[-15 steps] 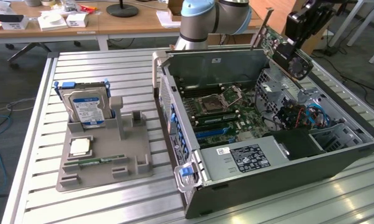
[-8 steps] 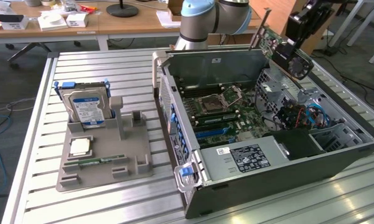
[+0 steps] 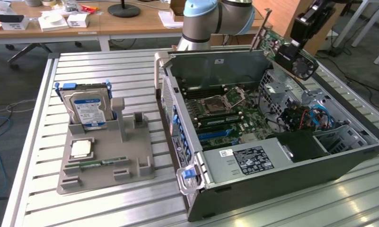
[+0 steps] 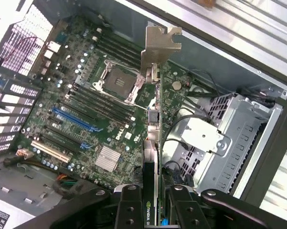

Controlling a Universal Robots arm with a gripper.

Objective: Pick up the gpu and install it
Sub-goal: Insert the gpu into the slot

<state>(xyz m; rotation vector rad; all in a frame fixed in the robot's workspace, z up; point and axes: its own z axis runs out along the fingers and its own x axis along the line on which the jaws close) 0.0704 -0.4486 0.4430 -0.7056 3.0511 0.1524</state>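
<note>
My gripper (image 3: 303,38) is shut on the gpu (image 3: 293,56) and holds it in the air above the back right corner of the open computer case (image 3: 271,175). The card is tilted, with its fan facing the exterior view's right and its silver bracket (image 3: 263,28) pointing up and away. In the wrist view the gpu (image 4: 153,138) is edge-on between my fingers (image 4: 130,205), and its bracket (image 4: 160,45) hangs over the motherboard (image 4: 100,109). The blue expansion slots (image 4: 74,119) lie off to one side of the card. The card is apart from the board.
A grey holder (image 3: 104,156) on the slatted table (image 3: 113,208) carries a hard drive (image 3: 88,106), a processor (image 3: 82,149) and a RAM stick (image 3: 101,163). Inside the case are a power supply (image 3: 249,158), a metal drive cage (image 4: 229,138) and cables (image 3: 303,118).
</note>
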